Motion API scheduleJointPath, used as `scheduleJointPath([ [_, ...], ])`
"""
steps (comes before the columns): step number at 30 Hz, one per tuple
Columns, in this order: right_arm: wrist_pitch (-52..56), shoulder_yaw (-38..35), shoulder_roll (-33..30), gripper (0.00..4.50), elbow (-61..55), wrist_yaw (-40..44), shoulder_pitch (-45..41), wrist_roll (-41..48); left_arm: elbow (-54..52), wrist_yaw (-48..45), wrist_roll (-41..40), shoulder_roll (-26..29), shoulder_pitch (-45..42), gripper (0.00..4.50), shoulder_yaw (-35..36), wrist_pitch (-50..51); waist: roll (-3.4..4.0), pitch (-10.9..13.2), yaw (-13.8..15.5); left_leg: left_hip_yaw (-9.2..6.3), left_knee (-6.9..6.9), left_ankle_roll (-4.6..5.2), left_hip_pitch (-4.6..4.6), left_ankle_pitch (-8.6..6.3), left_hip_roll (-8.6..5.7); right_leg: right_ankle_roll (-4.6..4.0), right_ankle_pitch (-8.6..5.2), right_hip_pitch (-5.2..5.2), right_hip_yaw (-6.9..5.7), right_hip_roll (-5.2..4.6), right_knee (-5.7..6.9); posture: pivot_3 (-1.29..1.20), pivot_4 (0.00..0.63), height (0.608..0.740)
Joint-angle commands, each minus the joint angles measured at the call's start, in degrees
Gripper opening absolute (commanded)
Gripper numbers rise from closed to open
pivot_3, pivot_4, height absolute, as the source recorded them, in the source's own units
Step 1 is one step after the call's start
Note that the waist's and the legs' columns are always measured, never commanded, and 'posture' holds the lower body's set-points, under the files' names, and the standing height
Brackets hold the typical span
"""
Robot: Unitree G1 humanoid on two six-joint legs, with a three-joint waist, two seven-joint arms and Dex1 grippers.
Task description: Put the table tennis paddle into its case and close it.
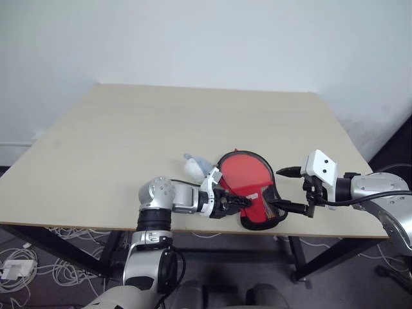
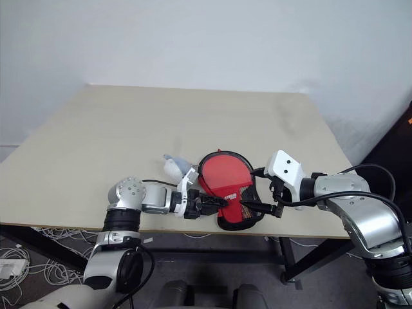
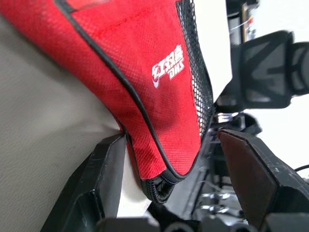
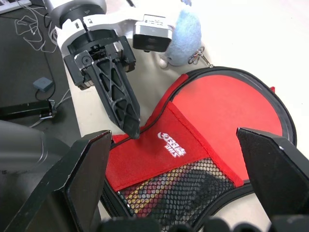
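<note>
The case (image 1: 248, 183) lies flat near the table's front edge, red side up, with the white logo (image 4: 173, 145) and black mesh (image 4: 178, 186) at its narrow end. The table tennis paddle is in the case, its handle showing through the mesh. My left gripper (image 1: 241, 201) reaches in from the left, open. The case's narrow end (image 3: 159, 145) sits between its fingers, the edge against one finger (image 3: 106, 174) and apart from the other (image 3: 251, 169). My right gripper (image 1: 280, 188) hovers at the case's right side, open wide, its fingers (image 4: 82, 179) straddling the mesh end from above.
A small light-blue and white plush trinket (image 1: 196, 166) with a key ring lies just left of the case, beside my left wrist. The beige table (image 1: 161, 122) stretches bare behind. The case's narrow end lies close to the front edge, with cables on the floor below.
</note>
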Motion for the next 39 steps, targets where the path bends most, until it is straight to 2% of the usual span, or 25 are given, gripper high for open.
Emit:
scheduleJointPath([
  [1, 0.07, -1.23, 0.02, 4.50, -1.69, -0.53, -0.75, 0.67, 5.57, 6.75, 6.96, -0.17, -0.63, 3.35, 0.03, 0.34, 0.09, -0.08, 0.01, -0.04, 0.02, 0.01, 0.00, 0.00, -0.04, 0.01, 0.00, 0.02, 0.00, -0.01, 0.00, 0.00, 0.000, 0.740],
  [7, 0.50, -1.23, 0.29, 4.50, -2.12, -0.90, -0.75, 0.76, 10.26, 8.64, 8.35, 0.24, -3.00, 3.35, 1.71, -0.67, 0.17, -0.39, -0.03, -0.19, 0.13, 0.03, 0.00, 0.01, -0.14, 0.06, 0.01, 0.14, 0.00, -0.02, 0.00, 0.00, 0.000, 0.740],
  [15, 0.72, -1.27, 0.38, 4.50, -2.30, -1.18, -0.93, 0.67, 9.54, 8.42, 8.91, 0.67, -2.28, 3.35, 0.47, -0.21, 0.10, -0.90, -0.10, -0.21, 0.09, 0.02, 0.03, 0.00, -0.13, 0.07, 0.01, 0.13, -0.01, -0.02, 0.00, 0.00, 0.000, 0.740],
  [18, 0.65, -1.15, 0.41, 4.50, -2.24, -1.24, -1.06, 0.65, 8.65, 8.08, 8.80, 0.85, -1.65, 2.84, -0.33, 0.28, 0.09, -0.91, -0.16, -0.22, 0.06, 0.01, 0.04, 0.00, -0.13, 0.06, 0.01, 0.12, -0.01, -0.02, -0.01, 0.00, 0.000, 0.740],
  [26, 0.37, -0.75, 0.69, 4.50, -1.66, -1.10, -1.74, 0.41, 7.18, 7.11, 8.50, 1.73, 0.06, 0.06, -2.91, 0.34, 0.06, -0.89, -0.42, -0.22, -0.05, 0.00, 0.02, 0.00, -0.13, 0.06, 0.01, 0.02, 0.00, -0.01, 0.00, 0.00, 0.000, 0.740],
  [35, 0.54, -0.43, 0.89, 4.50, -1.60, -1.13, -2.12, 0.39, 2.68, -0.96, 5.86, 4.78, 2.83, 0.02, -9.73, 0.02, 0.05, -0.90, -0.56, -0.21, -0.17, -0.01, 0.02, 0.00, -0.13, 0.05, 0.01, -0.06, 0.03, 0.01, 0.00, 0.00, 0.000, 0.740],
  [39, 0.60, -0.43, 0.91, 4.50, -1.66, -1.13, -2.11, 0.41, -1.39, -5.87, 1.71, 7.85, 4.12, 0.02, -13.40, 0.34, 0.04, -0.89, -0.58, -0.20, -0.31, -0.01, -0.01, 0.00, -0.13, 0.05, -0.01, -0.12, 0.06, 0.03, -0.01, 0.00, 0.000, 0.740],
])
